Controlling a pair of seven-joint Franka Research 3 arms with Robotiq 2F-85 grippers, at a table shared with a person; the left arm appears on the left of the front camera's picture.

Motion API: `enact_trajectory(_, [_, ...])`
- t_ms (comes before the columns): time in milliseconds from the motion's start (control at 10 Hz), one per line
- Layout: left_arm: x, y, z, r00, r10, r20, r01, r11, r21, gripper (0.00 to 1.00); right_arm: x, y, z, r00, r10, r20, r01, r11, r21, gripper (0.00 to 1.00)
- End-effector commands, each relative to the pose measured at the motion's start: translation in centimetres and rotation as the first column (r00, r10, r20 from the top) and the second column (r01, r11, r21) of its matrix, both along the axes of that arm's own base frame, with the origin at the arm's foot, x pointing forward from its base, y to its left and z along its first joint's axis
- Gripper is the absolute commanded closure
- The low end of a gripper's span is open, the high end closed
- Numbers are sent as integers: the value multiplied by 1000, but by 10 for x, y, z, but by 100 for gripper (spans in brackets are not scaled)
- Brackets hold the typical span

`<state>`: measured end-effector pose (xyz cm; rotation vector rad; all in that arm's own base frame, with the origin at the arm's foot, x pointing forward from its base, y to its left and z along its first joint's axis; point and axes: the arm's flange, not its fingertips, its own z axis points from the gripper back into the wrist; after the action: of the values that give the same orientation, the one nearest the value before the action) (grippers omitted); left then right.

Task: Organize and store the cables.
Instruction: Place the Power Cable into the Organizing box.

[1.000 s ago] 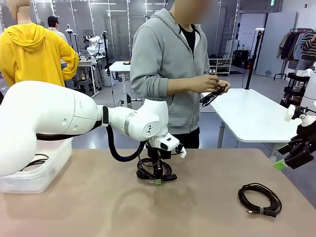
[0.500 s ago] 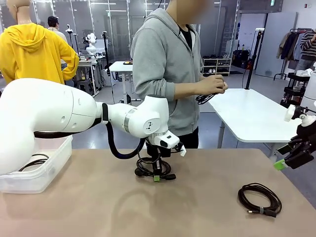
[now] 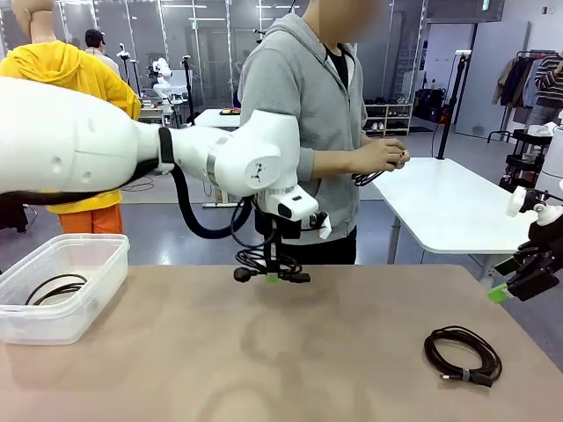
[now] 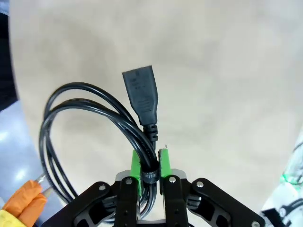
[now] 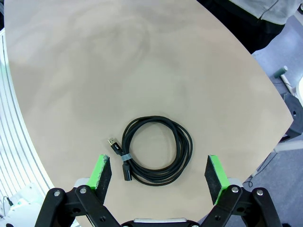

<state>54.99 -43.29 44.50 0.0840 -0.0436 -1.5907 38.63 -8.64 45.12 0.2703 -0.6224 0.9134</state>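
The coiled black cable with the chunky plug (image 4: 141, 92) is clamped at its tie in your left gripper (image 4: 150, 163), hanging clear of the beige worktop (image 3: 352, 378) around the middle. So that one's mid-trip, I'd guess headed for the clear plastic tub (image 3: 97, 303) at the left end, which already has one black coil (image 3: 54, 287) lying in it. Left to do: a second tied black coil (image 5: 126, 161) sits on the worktop right under your right gripper (image 5: 158, 165), jaws spread wide and empty. The person at the far side has another black cable (image 3: 369, 178) in their hands (image 3: 385, 156). Roughly a quarter done, by my count.
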Motion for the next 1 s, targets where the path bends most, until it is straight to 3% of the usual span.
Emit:
enact_trajectory(0, [-23, 17, 9, 998, -35, 44, 33, 999, 42, 88, 1, -1, 1, 1000, 6, -6, -6, 1000, 1, 0])
enact_trajectory(100, [0, 0, 0, 1000, 0, 0, 0, 1000, 0, 88, 1, -1, 1, 1000, 6, -6, -6, 1000, 1, 0])
enact_trajectory(600, [0, 0, 0, 1000, 0, 0, 0, 1000, 0, 88, 1, -1, 1, 1000, 6, -6, -6, 1000, 1, 0])
enact_trajectory(700, [0, 1, -9, 1000, -10, -10, 10, 1000, 11, 82, 1, -1, 1, 1000, 6, -6, -6, 1000, 1, 0])
enact_trajectory(900, [-9, 24, 18, 996, -85, 4, 85, 996, -19, 82, 1, -1, 1, 1000, 6, -6, -6, 1000, 1, 0])
